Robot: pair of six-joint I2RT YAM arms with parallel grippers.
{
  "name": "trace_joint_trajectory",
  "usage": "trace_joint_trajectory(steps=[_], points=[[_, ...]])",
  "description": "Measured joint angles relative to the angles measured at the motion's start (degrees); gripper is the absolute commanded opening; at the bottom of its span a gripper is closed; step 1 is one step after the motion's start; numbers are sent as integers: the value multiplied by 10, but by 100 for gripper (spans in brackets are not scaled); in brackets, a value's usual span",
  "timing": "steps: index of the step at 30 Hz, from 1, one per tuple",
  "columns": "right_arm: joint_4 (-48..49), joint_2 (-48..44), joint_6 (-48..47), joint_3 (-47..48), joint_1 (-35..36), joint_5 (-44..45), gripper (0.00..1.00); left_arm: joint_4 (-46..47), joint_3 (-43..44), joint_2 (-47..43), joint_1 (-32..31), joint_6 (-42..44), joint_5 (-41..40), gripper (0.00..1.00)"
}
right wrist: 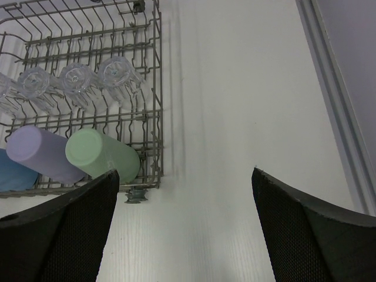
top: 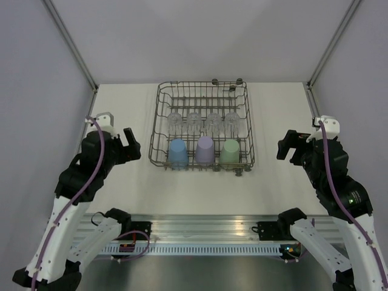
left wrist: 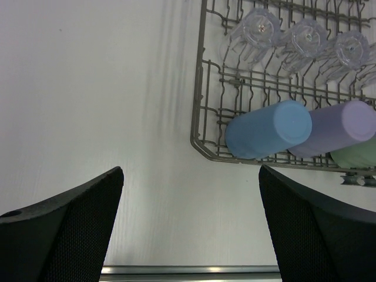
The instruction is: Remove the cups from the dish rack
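From above: rack [top: 159, 121] in the far middle of the table [top: 273, 109], holding four clear cups [top: 174, 123] in a far row and a blue cup [top: 177, 152], lavender cup [top: 205, 150] and green cup [top: 230, 151] in a near row, left to right. Left gripper [top: 132, 144] left of the rack, right gripper [top: 285, 145] right of it, both apart from it.

Left wrist: left gripper [left wrist: 191, 176] spread wide, empty, over bare table; blue cup [left wrist: 270, 129] tilted inside the rack's [left wrist: 200, 88] near left corner.

Right wrist: right gripper [right wrist: 185, 173] likewise released; green cup [right wrist: 103, 154] by the near right corner.
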Motion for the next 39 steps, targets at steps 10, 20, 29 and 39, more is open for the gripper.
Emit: trace_joint_trajectory(steps=[10, 20, 29, 39], points=[[-12, 30, 23, -17, 0, -1, 98, 29, 30, 169, -56, -21, 50, 100], [-14, 25, 30, -37, 0, -54, 98, 45, 95, 307, -175, -35, 8, 100], [-18, 1, 33, -57, 0, -101, 98, 54, 132, 405, -218, -37, -21, 100], [-20, -13, 32, -57, 1, -128, 98, 55, 132, 484, -218, -37, -65, 92]])
